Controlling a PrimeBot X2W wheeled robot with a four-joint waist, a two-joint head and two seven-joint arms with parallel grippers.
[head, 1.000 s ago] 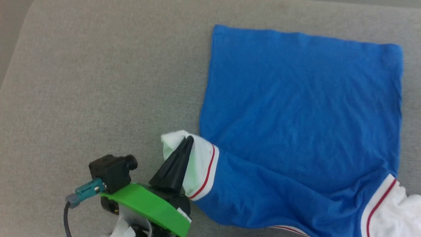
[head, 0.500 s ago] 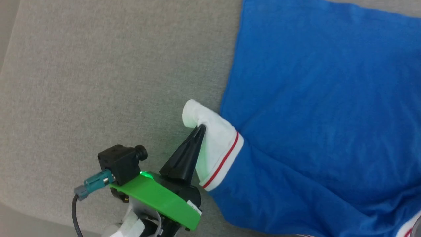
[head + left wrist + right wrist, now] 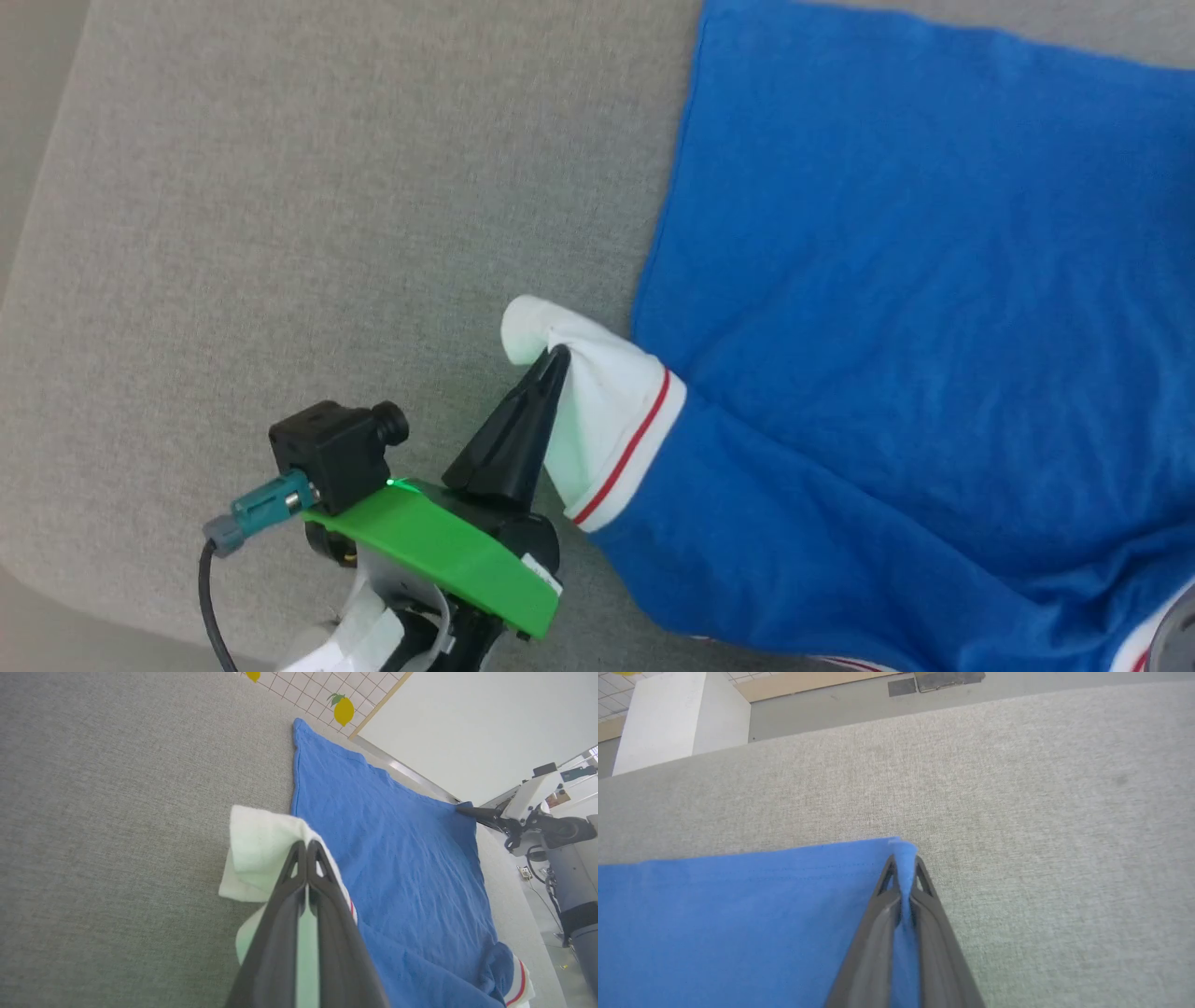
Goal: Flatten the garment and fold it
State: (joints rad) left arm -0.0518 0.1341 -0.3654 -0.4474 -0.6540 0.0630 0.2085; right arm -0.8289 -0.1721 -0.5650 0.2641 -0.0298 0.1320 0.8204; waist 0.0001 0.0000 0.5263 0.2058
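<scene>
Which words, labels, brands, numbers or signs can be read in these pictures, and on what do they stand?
No text can be read.
A white sticker on the green mount of the left claw: too small to read.
On the garment: no print visible.
On the tiled wall: yellow lemon drawings, no words.

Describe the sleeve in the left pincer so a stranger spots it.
On the grey surface lies a blue T-shirt. At its left edge a sleeve sticks out, pinched by the left pincer. It is white with a red stripe, unlike the blue body.
</scene>
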